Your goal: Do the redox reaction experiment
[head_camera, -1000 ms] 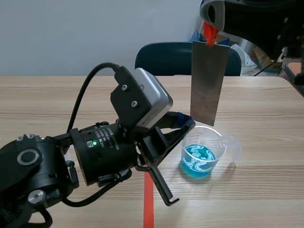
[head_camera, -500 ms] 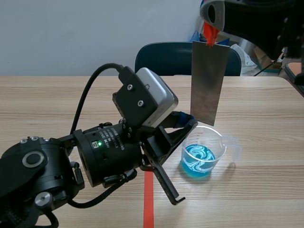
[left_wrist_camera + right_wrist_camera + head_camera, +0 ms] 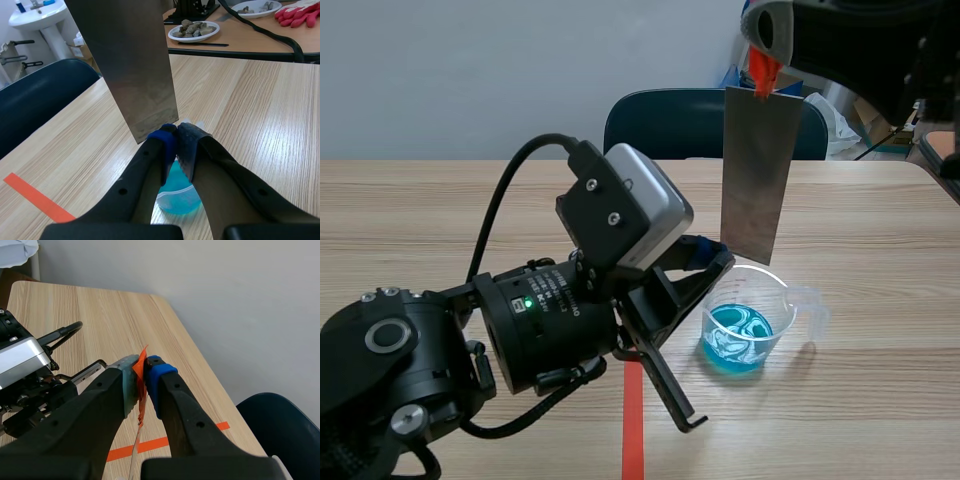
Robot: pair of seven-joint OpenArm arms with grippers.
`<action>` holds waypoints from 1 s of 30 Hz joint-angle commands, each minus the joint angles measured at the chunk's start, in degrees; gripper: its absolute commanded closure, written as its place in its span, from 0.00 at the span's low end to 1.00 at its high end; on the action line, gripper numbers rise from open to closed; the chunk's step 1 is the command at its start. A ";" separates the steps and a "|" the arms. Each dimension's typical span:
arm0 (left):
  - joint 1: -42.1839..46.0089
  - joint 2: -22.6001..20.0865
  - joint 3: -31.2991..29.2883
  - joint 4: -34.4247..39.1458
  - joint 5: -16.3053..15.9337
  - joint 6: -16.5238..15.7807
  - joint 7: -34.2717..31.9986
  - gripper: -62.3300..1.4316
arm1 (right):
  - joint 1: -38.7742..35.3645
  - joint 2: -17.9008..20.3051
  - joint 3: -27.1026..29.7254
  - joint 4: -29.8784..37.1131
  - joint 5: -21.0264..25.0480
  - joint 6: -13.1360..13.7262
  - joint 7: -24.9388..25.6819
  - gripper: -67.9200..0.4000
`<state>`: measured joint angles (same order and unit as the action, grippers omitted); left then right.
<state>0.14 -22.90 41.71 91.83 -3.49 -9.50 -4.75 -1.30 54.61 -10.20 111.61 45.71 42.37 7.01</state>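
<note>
Shifted slightly right, left hand [image 3: 176,142] pinches beaker [image 3: 745,322] on wood-grain table [image 3: 880,220]; right hand [image 3: 141,372] clamps metal plate [image 3: 758,170].

**Brushed metal, clear plastic and matt black over pale wood grain**

You have a dull grey metal sheet [image 3: 758,175] with a faintly brushed, slightly smudged finish, and an orange-red tab [image 3: 761,72] that looks like tape at its top edge. The beaker [image 3: 775,295] looks like clear, glossy plastic, and the blue liquid [image 3: 738,338] in it is marbled with white. The surface [image 3: 440,220] shows light wood grain with a smooth, low sheen. Your left gripper [image 3: 177,136] has matt black plastic fingers [image 3: 145,170], one tipped with a soft blue pad [image 3: 162,139], and its camera housing [image 3: 645,205] is satin silver-grey. The chair [image 3: 660,120] looks like smooth dark blue plastic.
</note>
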 commanded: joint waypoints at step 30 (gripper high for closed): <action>25.83 -16.79 -31.54 8.92 -0.44 -0.02 -11.39 0.93 | 0.81 -0.02 0.87 0.50 1.29 0.35 1.03 0.99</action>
<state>25.15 -39.77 10.52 99.59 -3.31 -9.63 -15.27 -1.30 54.61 -10.20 111.61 45.93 42.37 6.98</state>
